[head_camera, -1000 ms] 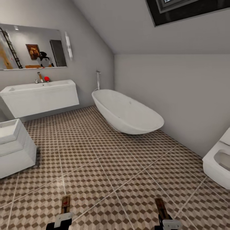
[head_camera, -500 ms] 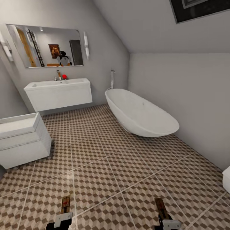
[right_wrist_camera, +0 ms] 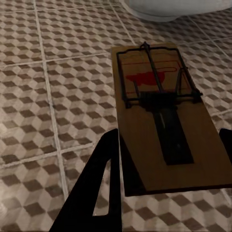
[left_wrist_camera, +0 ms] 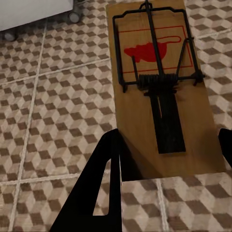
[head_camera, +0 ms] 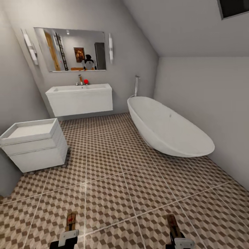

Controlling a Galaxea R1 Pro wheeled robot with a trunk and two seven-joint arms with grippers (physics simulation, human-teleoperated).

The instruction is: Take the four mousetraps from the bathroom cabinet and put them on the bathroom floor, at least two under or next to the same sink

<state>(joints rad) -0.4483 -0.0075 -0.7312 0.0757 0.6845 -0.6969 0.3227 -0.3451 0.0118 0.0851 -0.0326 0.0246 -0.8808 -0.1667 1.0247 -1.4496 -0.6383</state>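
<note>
You are mid-carry, a mousetrap in each arm: the left end effector is clenched on one mousetrap; the right end effector grips the other mousetrap; both hang above the bathroom floor, not yet set down. The sink sits on its white vanity against the far wall under the mirror, well apart from you; the bathtub lies to its right. Next, I judge, you drive toward that sink, lower both arms near the tiles at the vanity's front edge, then let go.
</note>
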